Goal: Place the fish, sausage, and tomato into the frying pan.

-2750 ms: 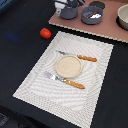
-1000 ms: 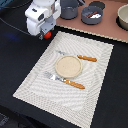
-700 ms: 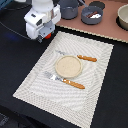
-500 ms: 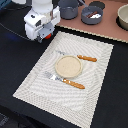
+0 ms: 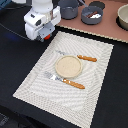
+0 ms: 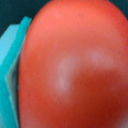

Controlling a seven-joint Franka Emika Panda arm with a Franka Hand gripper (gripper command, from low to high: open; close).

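While the tomato (image 6: 75, 65) fills the wrist view, the gripper's (image 5: 46, 36) state stays unclear.

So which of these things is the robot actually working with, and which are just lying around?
For the job: tomato, frying pan, white fish inside it.
Just lying about: plate, fork, knife, pot, bowl, placemat.

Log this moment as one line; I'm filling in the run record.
phase: reaching tomato | gripper: down over it, jaw state unclear | pan: holds fish, sausage | tomato: not in pan
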